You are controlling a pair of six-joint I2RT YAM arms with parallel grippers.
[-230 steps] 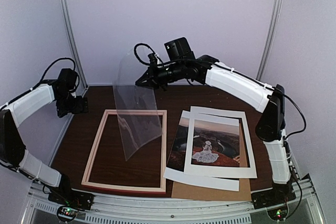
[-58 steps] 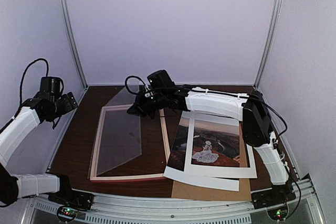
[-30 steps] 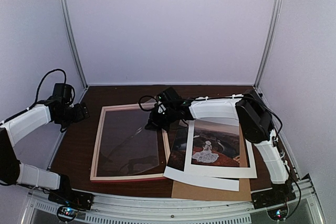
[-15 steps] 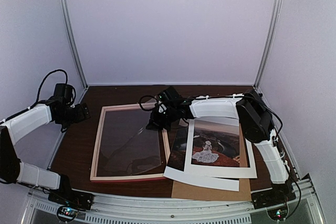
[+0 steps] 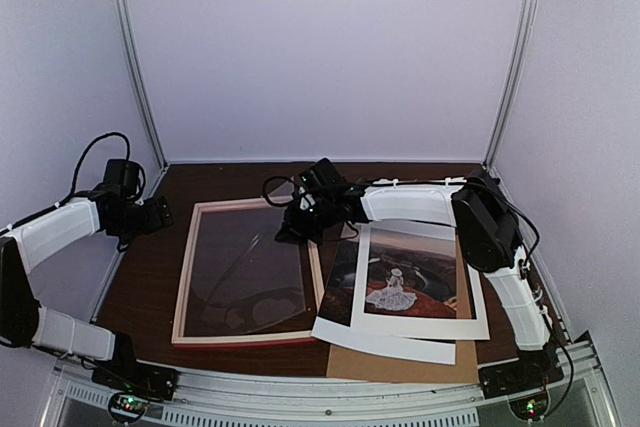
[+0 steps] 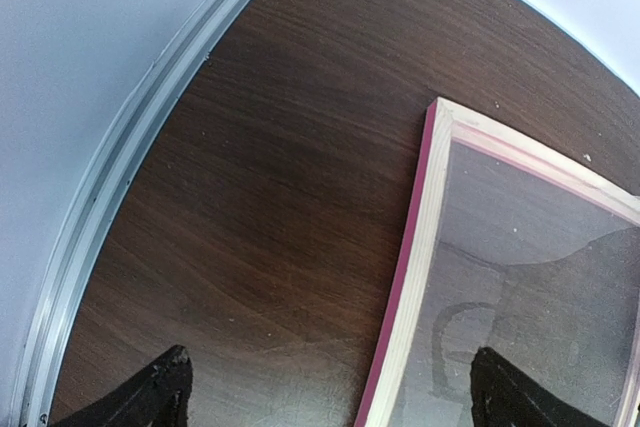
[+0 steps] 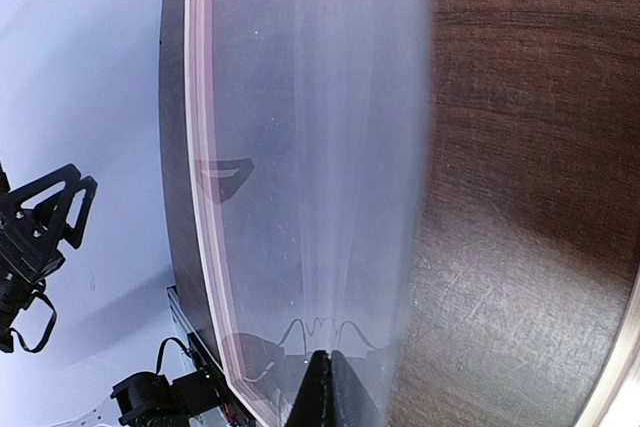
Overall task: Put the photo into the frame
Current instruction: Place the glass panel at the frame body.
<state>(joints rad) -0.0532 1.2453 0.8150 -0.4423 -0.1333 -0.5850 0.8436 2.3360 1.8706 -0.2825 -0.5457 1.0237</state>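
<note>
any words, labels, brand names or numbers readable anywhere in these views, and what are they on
None can be read in any view.
The photo shows only an image; the frame, the white mat and the clear sheet are blank.
No legible mark shows on either arm.

Two robot arms are in view, one left arm (image 5: 55,227) and one right arm (image 5: 410,202). Each ends in a single end effector, which makes two: the left end effector (image 5: 157,215) and the right end effector (image 5: 284,235). There is one dark wooden surface (image 5: 145,282). Five flat things are counted on it, one of each kind: one frame (image 5: 185,277), one clear sheet (image 5: 245,267), one photo (image 5: 338,282), one white window mat (image 5: 477,287) and one brown backing board (image 5: 400,367). Two metal uprights stand at the back corners, a left upright (image 5: 135,57) and a right upright (image 5: 518,47).
</note>
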